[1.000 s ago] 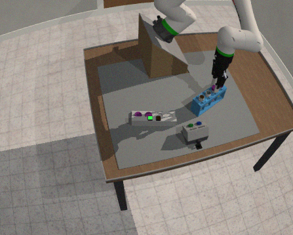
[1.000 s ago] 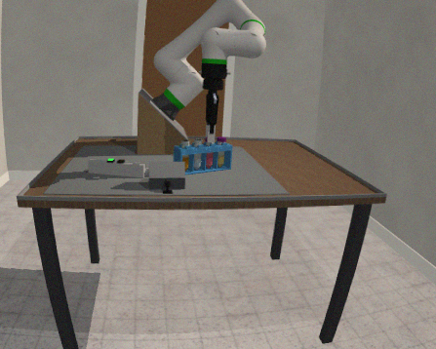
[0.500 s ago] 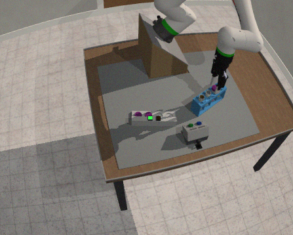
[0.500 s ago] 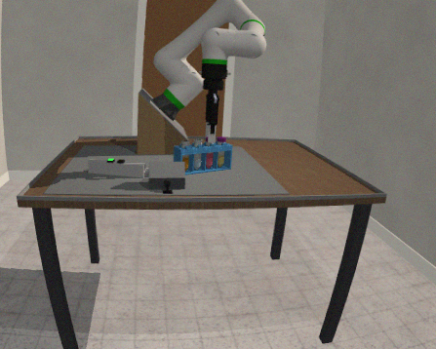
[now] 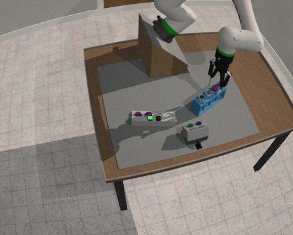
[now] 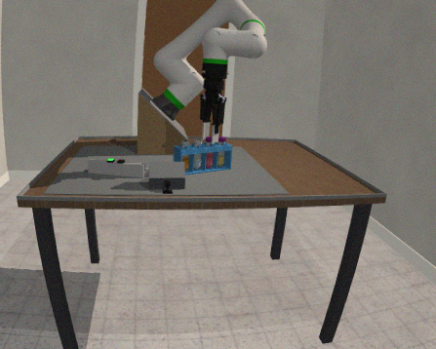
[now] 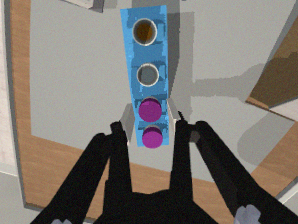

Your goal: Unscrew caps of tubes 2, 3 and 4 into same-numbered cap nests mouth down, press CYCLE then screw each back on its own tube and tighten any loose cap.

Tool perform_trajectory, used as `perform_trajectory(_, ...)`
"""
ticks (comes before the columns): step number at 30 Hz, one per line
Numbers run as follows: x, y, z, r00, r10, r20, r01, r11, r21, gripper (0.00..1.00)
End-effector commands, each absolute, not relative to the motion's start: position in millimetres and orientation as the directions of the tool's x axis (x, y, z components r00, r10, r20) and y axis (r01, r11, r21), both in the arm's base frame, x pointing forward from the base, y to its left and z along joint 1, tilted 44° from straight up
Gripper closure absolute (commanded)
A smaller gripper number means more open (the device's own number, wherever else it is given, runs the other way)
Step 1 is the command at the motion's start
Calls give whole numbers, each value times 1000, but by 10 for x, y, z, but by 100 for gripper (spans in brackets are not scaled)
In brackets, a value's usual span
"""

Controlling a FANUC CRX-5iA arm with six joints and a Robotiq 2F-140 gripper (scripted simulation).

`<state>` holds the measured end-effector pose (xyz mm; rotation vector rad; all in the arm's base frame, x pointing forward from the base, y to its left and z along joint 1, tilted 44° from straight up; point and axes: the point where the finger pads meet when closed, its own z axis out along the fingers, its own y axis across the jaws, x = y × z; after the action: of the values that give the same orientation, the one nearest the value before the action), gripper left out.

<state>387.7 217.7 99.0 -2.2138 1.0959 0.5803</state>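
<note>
- A wooden desk [image 5: 269,79] with dark legs carries a grey mat [image 5: 147,144] and all the equipment.
- A white robot arm [image 5: 240,37] with green rings reaches down over the far right part of the mat.
- A blue tube rack [image 5: 208,100] sits at about 3 o'clock from the mat's middle. In the wrist view, two of its tubes are uncapped [image 7: 144,31] and two wear purple caps [image 7: 150,109].
- A grey cap tray [image 5: 154,118] lies near the mat's middle, at 9 o'clock from the rack, with two purple caps [image 5: 138,113] in its nests and a green lamp [image 5: 150,117] lit.
- A small button box [image 5: 195,131] sits at 6 o'clock from the rack, with a green key [image 5: 191,125] and a blue key [image 5: 198,123].
- The black fingers stand partly open, either side of the rack's capped end, holding nothing.
</note>
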Motion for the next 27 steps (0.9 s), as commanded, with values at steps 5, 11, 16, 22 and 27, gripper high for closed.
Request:
perform_trajectory(5,3879,2174,991,795,-371,-480,-595,-631,-498,65)
perform_trajectory(11,3879,2175,991,795,-371,-480,-595,-631,-498,65)
perform_trajectory(16,3879,2175,991,795,-371,-480,-595,-631,-498,100)
perform_trajectory(22,3879,2175,991,795,-371,-480,-595,-631,-498,100)
perform_trajectory(27,3879,2175,991,795,-371,-480,-595,-631,-498,100)
